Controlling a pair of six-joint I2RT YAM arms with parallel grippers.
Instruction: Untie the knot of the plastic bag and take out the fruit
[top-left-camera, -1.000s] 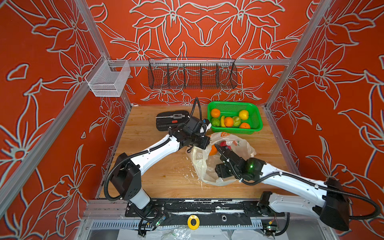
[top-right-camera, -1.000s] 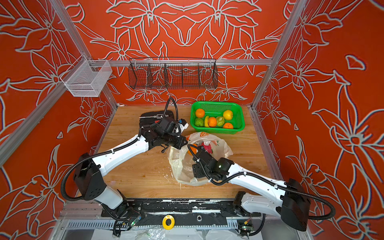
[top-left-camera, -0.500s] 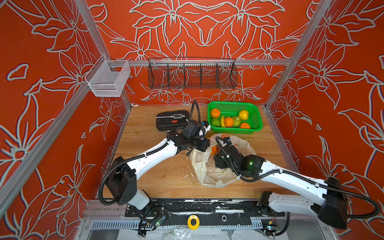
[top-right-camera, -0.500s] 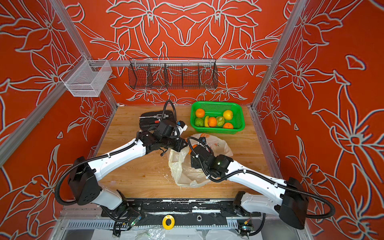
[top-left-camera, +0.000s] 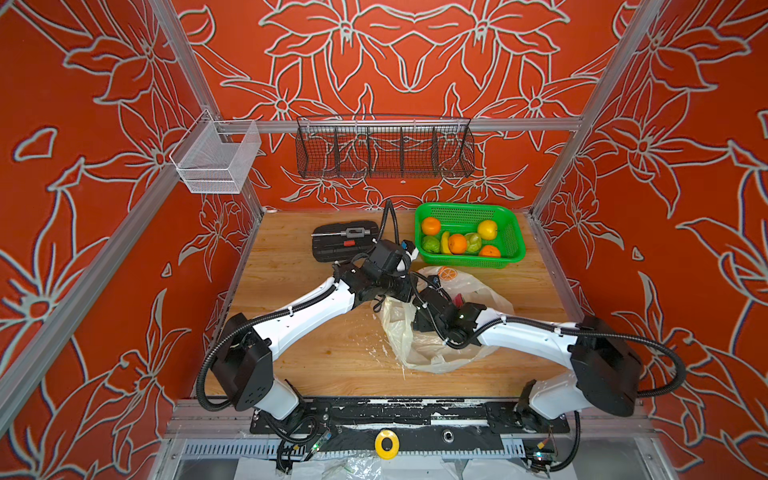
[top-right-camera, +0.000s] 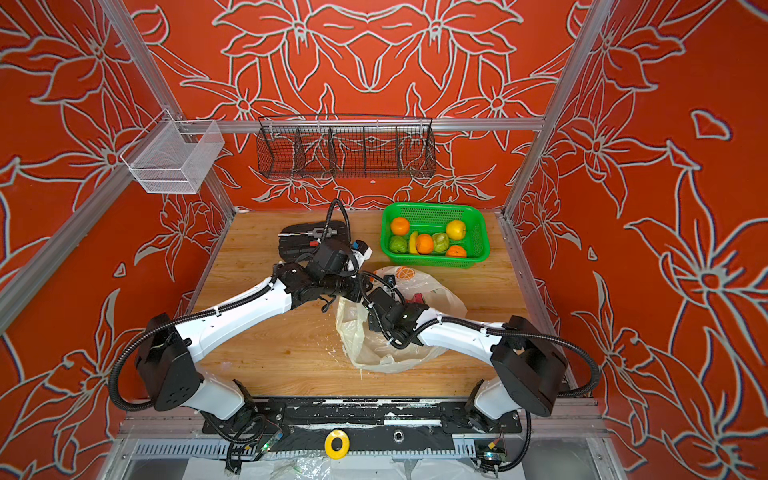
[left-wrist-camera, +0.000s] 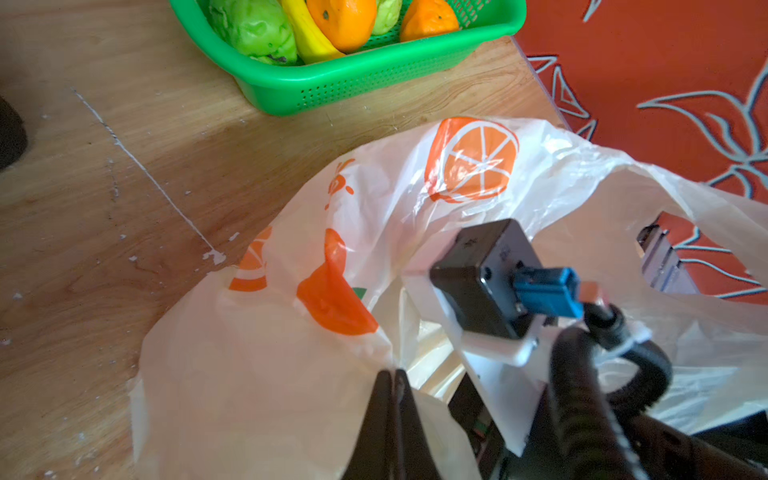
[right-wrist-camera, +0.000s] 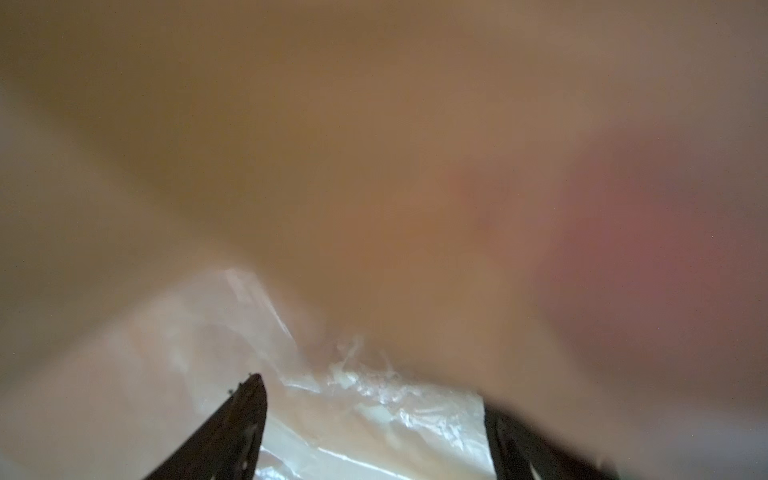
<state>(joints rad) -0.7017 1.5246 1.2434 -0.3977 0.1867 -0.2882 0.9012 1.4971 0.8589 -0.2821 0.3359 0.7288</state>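
Observation:
The plastic bag (top-left-camera: 492, 293) (top-right-camera: 353, 332) lies crumpled on the wooden table with its mouth open. The knot is not in view. My left gripper (left-wrist-camera: 392, 372) (top-left-camera: 406, 292) is shut on a fold of the bag's rim (left-wrist-camera: 257, 374). My right gripper (right-wrist-camera: 374, 399) (top-left-camera: 420, 321) reaches into the bag beside it. Its jaws are open, with only loose film (right-wrist-camera: 374, 411) between them. A pink-red fruit (top-left-camera: 459, 298) (top-right-camera: 417, 298) shows through the bag's mouth and is a pink blur (right-wrist-camera: 623, 249) in the right wrist view. Several fruit (top-left-camera: 457, 244) lie in the green basket (top-left-camera: 469, 262).
A black tool case (top-left-camera: 345, 246) lies at the back left of the table. The green basket (left-wrist-camera: 332, 79) stands just behind the bag, with a small banana (left-wrist-camera: 307, 37) in it. On the back wall hangs a black wire basket (top-left-camera: 384, 151), and on the left wall a white mesh basket (top-left-camera: 216, 162).
My right gripper has moved up and left into the bag, closer to the left gripper, and its jaws have widened. The left gripper has kept its hold and shifted slightly.

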